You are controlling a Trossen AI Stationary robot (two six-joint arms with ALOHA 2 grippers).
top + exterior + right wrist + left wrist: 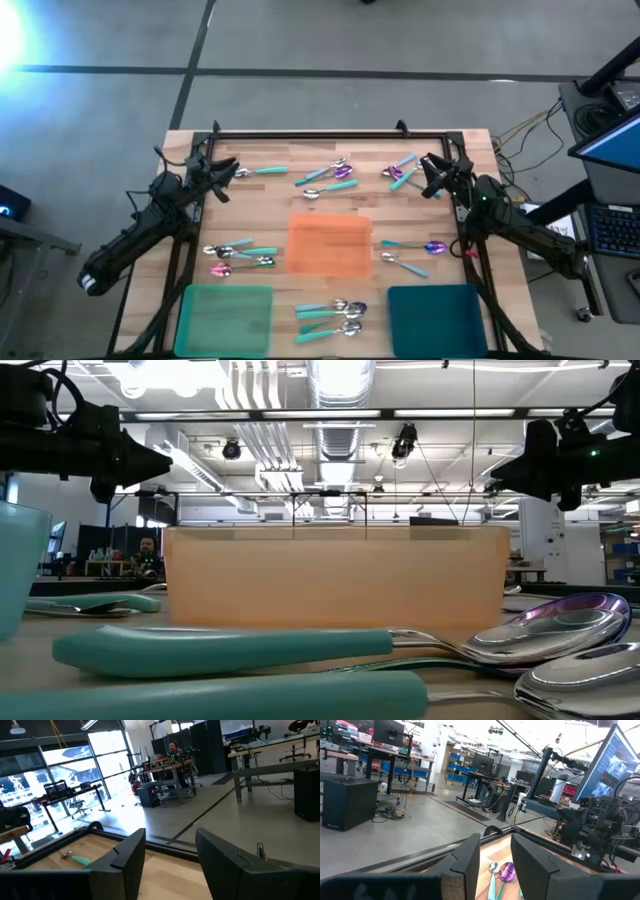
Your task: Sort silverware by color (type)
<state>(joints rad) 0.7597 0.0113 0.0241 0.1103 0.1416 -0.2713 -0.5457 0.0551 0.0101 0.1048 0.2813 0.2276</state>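
Your left gripper (228,167) hangs over the far left of the table (280,205), fingers apart with nothing between them. Just beside it lies one spoon (262,171). More spoons (240,256) sit near the green tray (226,318). The orange tray (329,243) is in the middle. Past it, spoons (412,245) lie by the teal tray (436,318). Your right gripper (432,172) hangs far right, open and empty, next to spoons (400,172).

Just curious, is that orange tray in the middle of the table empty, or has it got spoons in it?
Empty. From above, the orange tray shows only bare orange inside; the spoons all lie on the wood around it.
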